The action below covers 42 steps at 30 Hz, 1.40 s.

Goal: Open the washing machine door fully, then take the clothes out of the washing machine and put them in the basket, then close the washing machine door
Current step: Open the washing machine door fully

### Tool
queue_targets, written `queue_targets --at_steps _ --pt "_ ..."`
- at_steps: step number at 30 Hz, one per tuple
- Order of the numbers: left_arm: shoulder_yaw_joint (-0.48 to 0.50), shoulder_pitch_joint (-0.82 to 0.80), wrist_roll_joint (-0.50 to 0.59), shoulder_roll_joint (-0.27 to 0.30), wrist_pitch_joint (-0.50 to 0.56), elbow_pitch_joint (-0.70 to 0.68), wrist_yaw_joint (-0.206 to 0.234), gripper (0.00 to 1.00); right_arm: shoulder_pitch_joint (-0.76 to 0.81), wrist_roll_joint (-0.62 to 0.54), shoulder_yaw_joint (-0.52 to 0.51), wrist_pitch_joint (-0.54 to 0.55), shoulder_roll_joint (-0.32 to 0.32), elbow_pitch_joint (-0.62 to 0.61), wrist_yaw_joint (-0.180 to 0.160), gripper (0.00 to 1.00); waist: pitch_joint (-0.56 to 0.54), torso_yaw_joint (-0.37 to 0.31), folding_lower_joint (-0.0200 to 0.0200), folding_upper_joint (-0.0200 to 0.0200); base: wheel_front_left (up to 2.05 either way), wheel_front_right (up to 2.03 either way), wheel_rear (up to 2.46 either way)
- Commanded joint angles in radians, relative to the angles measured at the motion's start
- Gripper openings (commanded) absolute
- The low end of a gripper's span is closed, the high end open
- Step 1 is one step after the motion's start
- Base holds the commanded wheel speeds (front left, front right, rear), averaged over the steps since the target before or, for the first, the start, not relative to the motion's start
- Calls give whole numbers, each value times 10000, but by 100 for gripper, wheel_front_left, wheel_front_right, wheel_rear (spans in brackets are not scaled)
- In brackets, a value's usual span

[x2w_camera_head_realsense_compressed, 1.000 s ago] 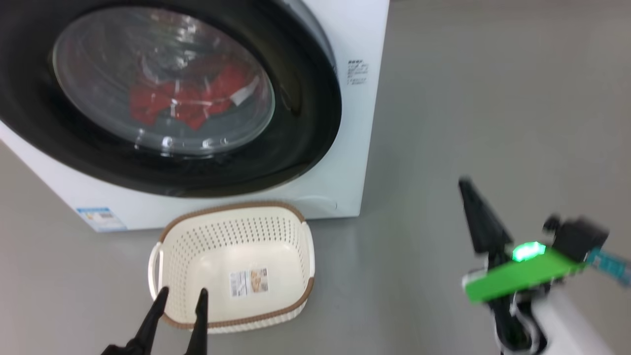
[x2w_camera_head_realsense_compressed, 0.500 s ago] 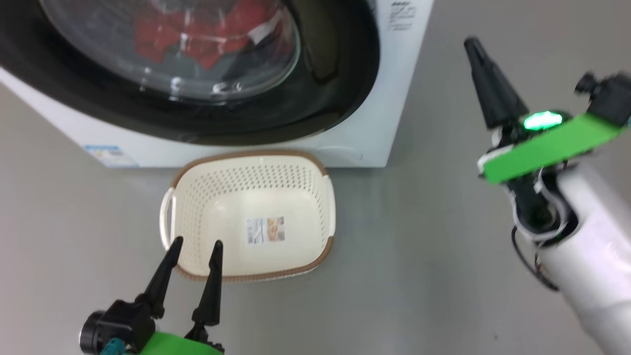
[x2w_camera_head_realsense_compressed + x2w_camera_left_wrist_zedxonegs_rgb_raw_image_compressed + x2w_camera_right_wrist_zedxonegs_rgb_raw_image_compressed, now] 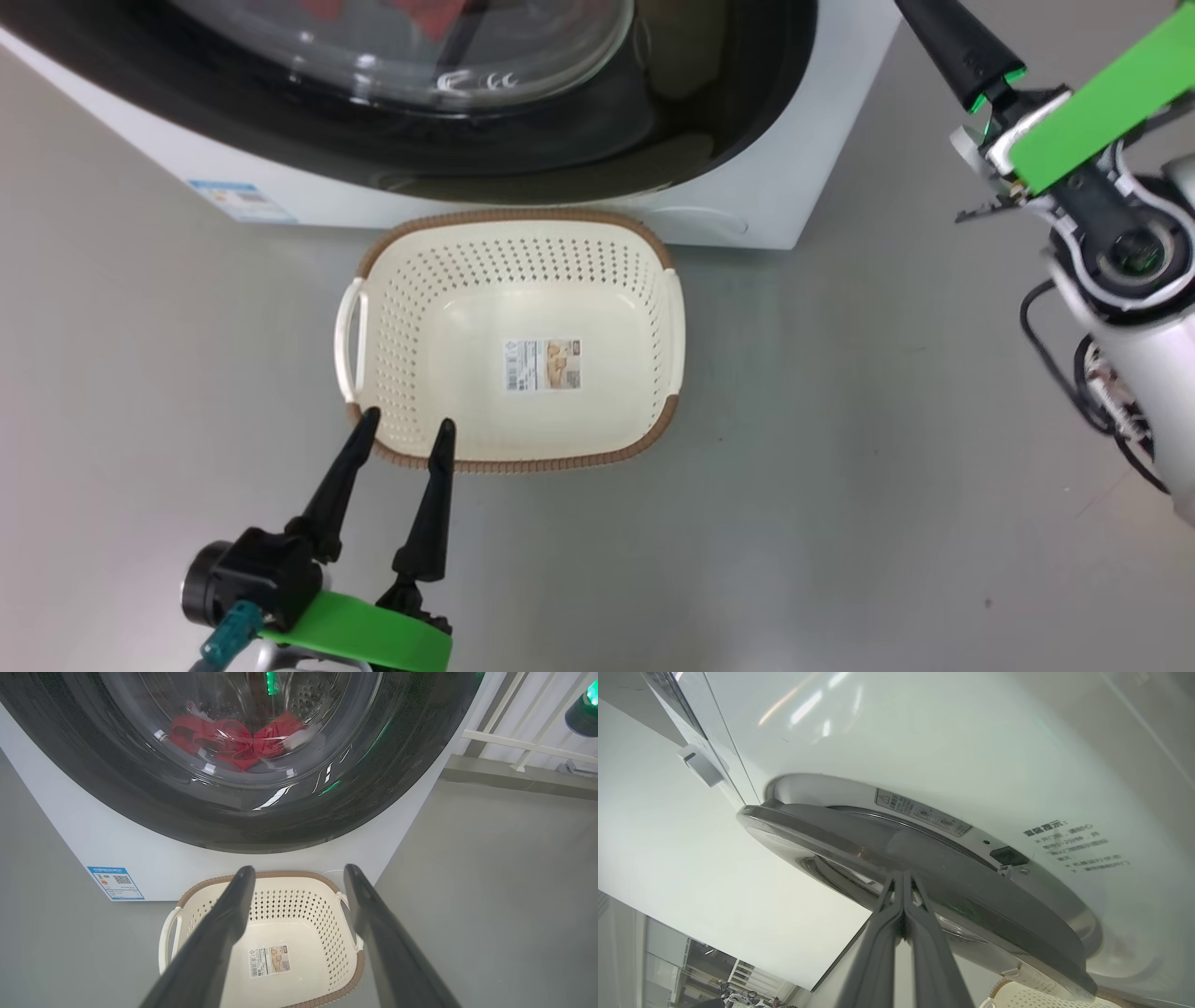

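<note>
Hovering: left pincer (image 3: 406, 420) wide by basket (image 3: 523, 222) | right pincer (image 3: 901, 874) pinched together at door (image 3: 971, 884) edge

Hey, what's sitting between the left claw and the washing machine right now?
The empty cream basket sits between the left claw and the washing machine; the head view shows it, and the left wrist view too.

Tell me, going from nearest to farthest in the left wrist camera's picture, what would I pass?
Open left claw with two long dark fingers → cream-white perforated plastic basket with brown rim → large round washing machine door, glossy black rim around clear glass → bright red fabric clothes behind that glass.
</note>
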Motion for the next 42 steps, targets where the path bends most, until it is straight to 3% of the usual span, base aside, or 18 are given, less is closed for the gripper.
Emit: queue_targets --at_steps 1,10,27,42 --pt "246 -182 -104 112 -122 -141 -54 100 -193 348 -63 338 -2 -168 77 0 229 177 0 0 0 0 0" --pt "-124 -330 -251 112 -122 -32 -55 100 -929 1080 -256 1837 234 639 77 0 495 305 0 0 0 0 0" --pt "-432 -645 -498 112 -122 79 -55 100 -2277 739 -265 2725 892 2026 77 0 922 565 -1 0 0 0 0" --pt "-295 -441 -484 112 -122 123 -55 100 -1172 608 21 3482 1305 1949 77 0 36 349 -1 0 0 0 0"
